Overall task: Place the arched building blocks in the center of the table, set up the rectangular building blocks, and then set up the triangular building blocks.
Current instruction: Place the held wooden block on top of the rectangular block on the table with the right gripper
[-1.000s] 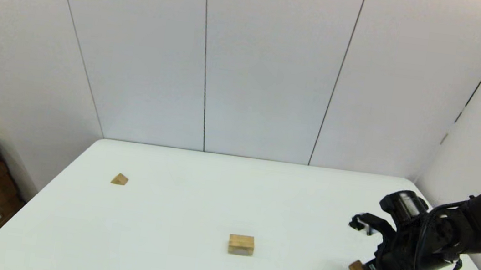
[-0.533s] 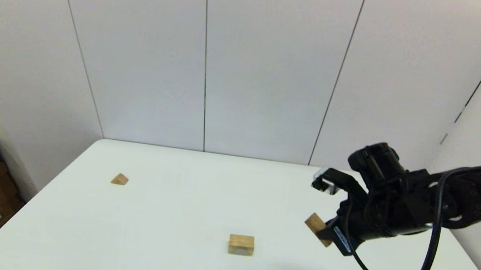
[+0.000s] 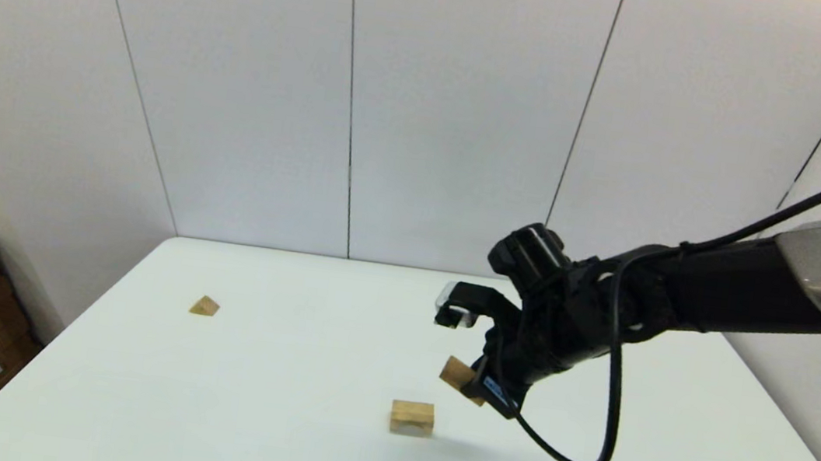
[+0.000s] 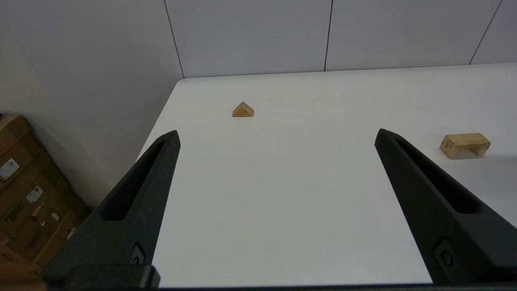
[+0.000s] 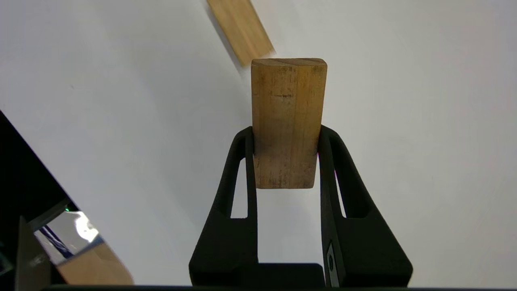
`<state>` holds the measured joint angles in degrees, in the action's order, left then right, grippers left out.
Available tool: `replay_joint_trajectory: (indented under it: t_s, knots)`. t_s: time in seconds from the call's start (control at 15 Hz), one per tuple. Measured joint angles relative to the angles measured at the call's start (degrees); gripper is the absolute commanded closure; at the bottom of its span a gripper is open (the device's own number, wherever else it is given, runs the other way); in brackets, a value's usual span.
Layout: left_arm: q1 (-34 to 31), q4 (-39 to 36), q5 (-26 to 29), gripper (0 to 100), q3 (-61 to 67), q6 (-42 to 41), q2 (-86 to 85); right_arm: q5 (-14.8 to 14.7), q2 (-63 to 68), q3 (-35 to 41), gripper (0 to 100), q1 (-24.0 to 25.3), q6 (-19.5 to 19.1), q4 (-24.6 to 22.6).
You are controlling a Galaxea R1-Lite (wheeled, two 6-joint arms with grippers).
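1. head view: right tool [image 3: 474,385] is up in the air over mid-bench, clamped on the long block [image 3: 457,375], just beside and above the arch block [image 3: 412,417].
2. right wrist view: both fingers [image 5: 238,169] pinch the long block [image 5: 287,121] at its near end. most of its length sticks out past the tips, and its wide face points at the camera.
3. arch block sits near bench [image 3: 276,433] centre, hollow side down, so step one looks done. step in hand reads as carrying the long block in to set it on the arch.
4. to do it well, i'd level the bar first, since it hangs tilted in head view. then line its long axis up with the arch top, come straight down and let go only on contact.
5. risk: the grip is at one end, so the free end may land first and nudge the arch. the arch top is narrow, so centre the bar or it tips off.
6. looks: long block is plain tan wood, solid, with grain lines and slightly scuffed faces. arch block [image 4: 464,144] is paler, short, with a cutout underneath.
7. wedge [image 3: 204,305] lies well apart at the far left of the bench, triangular face visible in left wrist view [image 4: 243,110]. untouched.
8. left tool [image 4: 278,210] is parked high at the left side, fingers spread wide, holding nothing.
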<state>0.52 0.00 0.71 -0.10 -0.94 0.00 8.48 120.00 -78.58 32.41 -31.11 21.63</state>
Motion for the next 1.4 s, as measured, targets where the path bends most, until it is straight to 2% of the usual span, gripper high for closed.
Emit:
replay_joint_trajectory:
  t_s: [0.13,0.33,0.4,1.2,1.4]
  knots:
    - [0.00,0.00,-0.02,0,0.00,-0.02,0.00,0.83,3.15,-3.80,100,1.35,-2.38,2.90]
    - [0.00,0.00,-0.02,0,0.00,-0.02,0.00,0.96,7.20,-10.67,100,2.52,-4.99,11.61]
    - [0.00,0.00,-0.02,0,0.00,-0.02,0.00,0.99,8.28,-12.11,100,2.86,-5.46,12.68]
    - [0.00,0.00,0.00,0,0.00,-0.02,0.00,0.96,17.40,-19.79,100,5.81,-7.36,13.24]
    - [0.00,0.00,-0.02,0,0.00,-0.02,0.00,0.94,19.32,-23.13,100,5.86,-7.41,15.60]
